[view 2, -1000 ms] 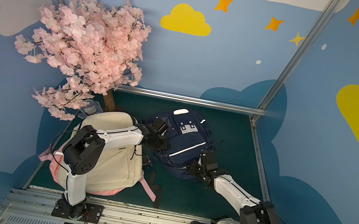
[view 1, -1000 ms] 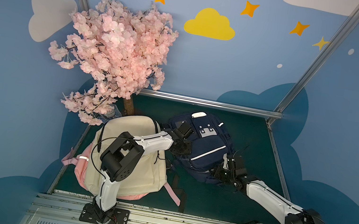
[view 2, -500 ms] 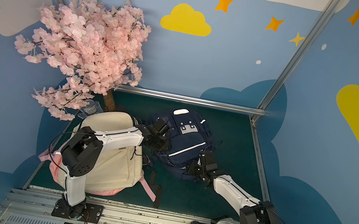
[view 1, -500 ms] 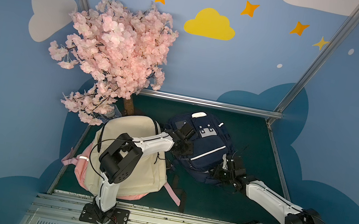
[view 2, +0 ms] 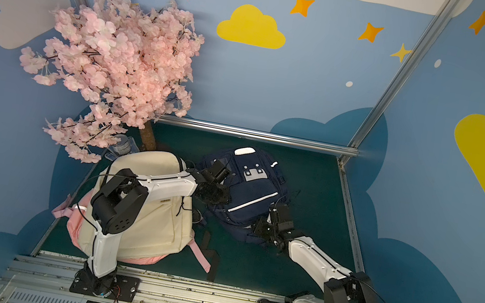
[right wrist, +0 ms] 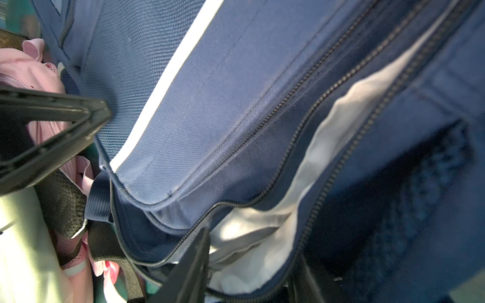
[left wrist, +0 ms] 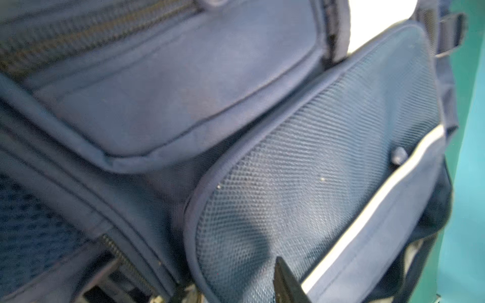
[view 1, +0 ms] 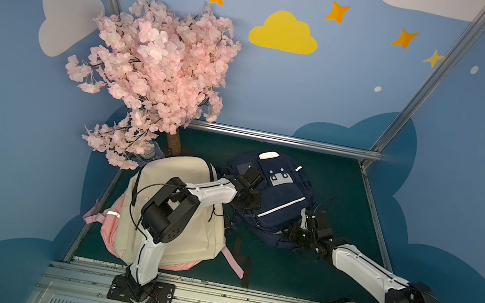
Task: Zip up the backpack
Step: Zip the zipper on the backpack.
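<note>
The navy backpack lies on the green floor. Its main zipper gapes, showing white lining. My left gripper presses on the backpack's left side. One of its fingers rests on the mesh pocket beside the white stripe; the other is hidden, so its state is unclear. That finger also shows in the right wrist view. My right gripper sits at the near right edge, part open across the end of the open mouth.
A cream and pink backpack lies under my left arm, its black strap trailing over the floor. A pink blossom tree and a water bottle stand at the back left. Blue walls enclose the floor; a metal rail runs along the front.
My left wrist has shifted slightly on the backpack's left side. The right arm and the backpack have stayed still.
</note>
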